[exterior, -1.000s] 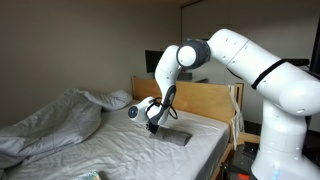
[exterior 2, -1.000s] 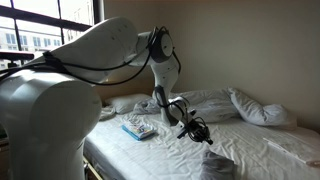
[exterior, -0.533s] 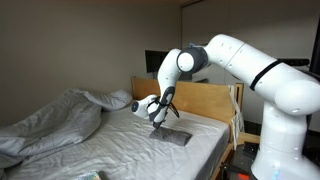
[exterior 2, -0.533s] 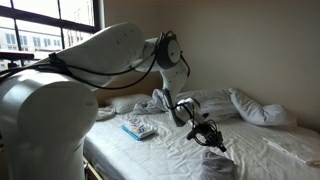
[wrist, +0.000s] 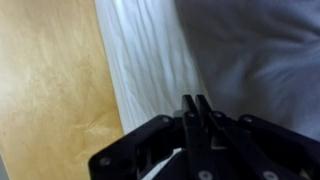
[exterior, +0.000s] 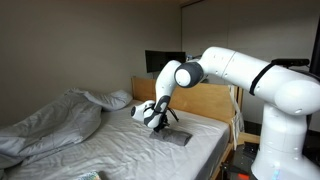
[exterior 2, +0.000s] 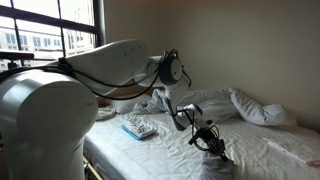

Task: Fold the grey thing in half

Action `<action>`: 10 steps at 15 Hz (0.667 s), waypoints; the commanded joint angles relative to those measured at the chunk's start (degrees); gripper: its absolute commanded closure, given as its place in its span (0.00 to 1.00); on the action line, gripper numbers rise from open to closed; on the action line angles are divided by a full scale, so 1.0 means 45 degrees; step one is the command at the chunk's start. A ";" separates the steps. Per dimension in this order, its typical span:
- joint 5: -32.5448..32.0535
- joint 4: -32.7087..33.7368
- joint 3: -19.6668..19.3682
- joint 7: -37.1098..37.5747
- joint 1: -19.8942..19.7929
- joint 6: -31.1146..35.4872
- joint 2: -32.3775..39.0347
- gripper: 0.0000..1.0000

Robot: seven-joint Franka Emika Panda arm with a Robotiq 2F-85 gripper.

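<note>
Rumpled sheet (exterior: 120, 150), wooden headboard (exterior: 210, 102), dim bedroom. Cloth (exterior: 172, 137) flat, long axis parallel to headboard. Gripper (wrist: 196, 100) pinched together.

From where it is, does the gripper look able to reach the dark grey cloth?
Probably yes: the gripper hangs close above the dark grey cloth, nothing between them, but its jaws are shut.

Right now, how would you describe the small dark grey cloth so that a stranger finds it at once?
Find the wide whitish bed sheet in front of the wooden headboard. Near that headboard lies a small flat charcoal-grey rectangular cloth, far darker and smaller than the rumpled light grey blanket.
</note>
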 commanded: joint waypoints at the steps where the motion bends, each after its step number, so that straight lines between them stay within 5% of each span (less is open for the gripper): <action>1: 0.1208 0.2207 -0.0287 -0.1458 0.0051 -0.1068 0.1447 0.92; 10: 0.3096 0.6230 -0.1111 -0.3232 0.0366 -0.2941 0.4154 0.92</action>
